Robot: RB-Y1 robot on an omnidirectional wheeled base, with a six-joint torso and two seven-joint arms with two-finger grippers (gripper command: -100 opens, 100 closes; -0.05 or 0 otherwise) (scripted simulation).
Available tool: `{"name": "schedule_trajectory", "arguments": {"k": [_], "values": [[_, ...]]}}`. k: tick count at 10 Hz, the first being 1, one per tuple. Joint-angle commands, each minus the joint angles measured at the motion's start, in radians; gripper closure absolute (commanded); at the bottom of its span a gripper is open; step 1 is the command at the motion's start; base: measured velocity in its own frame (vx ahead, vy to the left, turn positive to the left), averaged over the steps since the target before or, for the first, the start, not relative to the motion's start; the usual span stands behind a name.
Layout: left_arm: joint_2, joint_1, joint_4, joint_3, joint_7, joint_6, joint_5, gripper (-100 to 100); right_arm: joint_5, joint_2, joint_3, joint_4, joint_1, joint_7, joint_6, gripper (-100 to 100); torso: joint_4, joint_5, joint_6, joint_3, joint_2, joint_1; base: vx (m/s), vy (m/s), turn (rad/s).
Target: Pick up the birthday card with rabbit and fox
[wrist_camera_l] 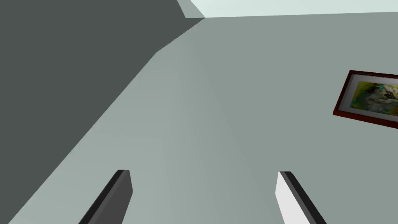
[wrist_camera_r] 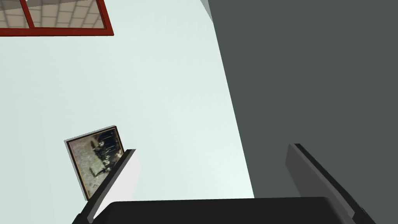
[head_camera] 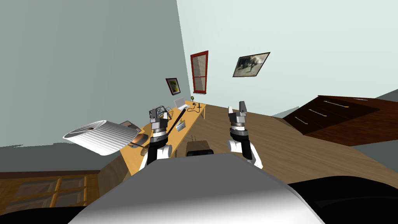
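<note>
A long wooden desk (head_camera: 194,116) runs along the left wall ahead of me. Near its far end stands an open laptop. My left gripper (head_camera: 159,113) is raised over the near half of the desk, open and empty, and its wrist view shows its fingers (wrist_camera_l: 204,172) apart against a wall. My right gripper (head_camera: 237,108) is held up over the wooden floor to the right of the desk, also open and empty, its fingers (wrist_camera_r: 213,147) wide apart.
On the desk are a lamp with a white ribbed shade (head_camera: 102,135), a wire basket (head_camera: 163,111), a small box (head_camera: 180,125), a black cable (head_camera: 192,109) and a small yellow flower (head_camera: 192,98). A chair (head_camera: 199,148) stands just ahead of me. A dark dresser (head_camera: 342,118) stands at the right.
</note>
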Motion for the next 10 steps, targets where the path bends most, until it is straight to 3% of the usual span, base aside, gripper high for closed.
{"name": "schedule_trajectory", "arguments": {"k": [1,6,10], "values": [[0.031,0.002,0.005,0.004,0.002,0.01,0.002,-100,0.0,0.0,0.0,0.0,0.0,0.0,0.0,0,0.0,0.0,0.0,0.0,0.0,0.0,0.018,-0.017,0.026],[0.139,0.019,0.043,0.035,0.018,0.087,0.017,-100,0.0,0.0,0.0,0.0,0.0,0.0,0.0,0,-0.001,-0.001,0.0,-0.002,-0.004,-0.004,0.057,-0.057,0.064],[0.195,0.048,0.096,0.075,0.042,0.187,0.034,-100,0.0,0.0,0.0,0.0,0.0,0.0,0.0,0,-0.001,-0.002,0.0,-0.004,-0.006,-0.008,0.089,-0.12,0.106]]}}
